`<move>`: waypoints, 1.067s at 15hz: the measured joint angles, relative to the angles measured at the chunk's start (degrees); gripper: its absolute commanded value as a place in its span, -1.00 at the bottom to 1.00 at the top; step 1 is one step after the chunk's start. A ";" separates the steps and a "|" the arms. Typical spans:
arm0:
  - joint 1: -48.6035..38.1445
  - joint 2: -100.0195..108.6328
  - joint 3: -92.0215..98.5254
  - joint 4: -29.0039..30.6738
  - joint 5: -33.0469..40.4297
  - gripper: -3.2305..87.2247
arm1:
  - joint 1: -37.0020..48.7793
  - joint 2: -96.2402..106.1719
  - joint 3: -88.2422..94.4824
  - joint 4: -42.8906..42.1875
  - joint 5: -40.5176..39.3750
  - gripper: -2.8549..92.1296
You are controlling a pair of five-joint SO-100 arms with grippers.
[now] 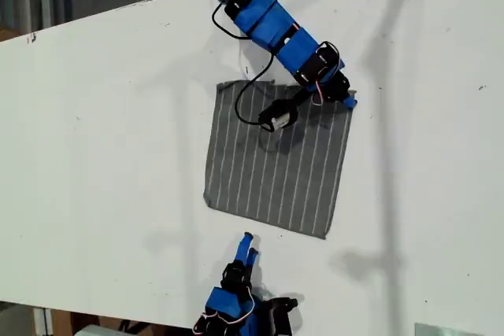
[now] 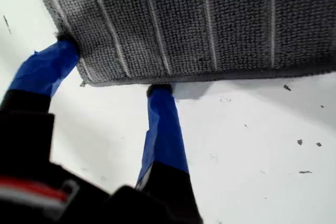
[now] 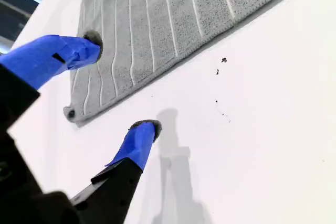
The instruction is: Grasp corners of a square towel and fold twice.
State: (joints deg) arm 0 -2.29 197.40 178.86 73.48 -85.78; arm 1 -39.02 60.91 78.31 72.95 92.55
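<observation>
Exterior view, towel: the square towel lies flat and single-layered at centre frame on the white counter; no fold made, both folds left to do.
Exterior view, upper arm: reaches down from the top of the frame, my first gripper at the towel's upper right corner.
Exterior view, lower arm: at the bottom edge of the frame, my second gripper just below the towel's lower hem, apart from the cloth.
Exterior view, surroundings: black cable looping over the towel's upper part, likely to snag a lifted flap; otherwise nothing seen across the fold path.
First wrist view, jaws: my first gripper spread, both blue-taped tips at the hem, straddling a towel corner; whether either tip is under the cloth, cannot tell; no pinch yet.
First wrist view, towel: the square towel fills the upper frame, flat.
Second wrist view, jaws: my second gripper spread wide, hovering near a towel corner, holding nothing.
Second wrist view, towel: the square towel in the upper frame, flat, dark specks on the counter nearby.
Progress: judged as the corner-grasp stage, nothing gripped.
</observation>
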 measured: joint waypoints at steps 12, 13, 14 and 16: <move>13.18 -11.87 -12.57 -2.46 -10.46 -0.34 | 1.14 -2.29 -2.99 -1.93 -2.46 -0.94; 15.56 -21.80 -18.72 -5.10 -11.60 -0.33 | 1.14 -2.29 -2.99 -1.93 -2.46 -0.94; 18.19 -34.37 -26.02 -7.12 -12.74 -0.34 | 1.14 -2.29 -2.99 -1.93 -2.46 -0.94; 22.76 -60.73 -37.27 -13.80 -15.73 -0.34 | 1.14 -2.29 -2.99 -1.67 -2.46 -0.94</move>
State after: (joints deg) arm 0 20.48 136.67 141.59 59.68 -101.51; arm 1 -37.88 58.62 75.32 71.28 90.09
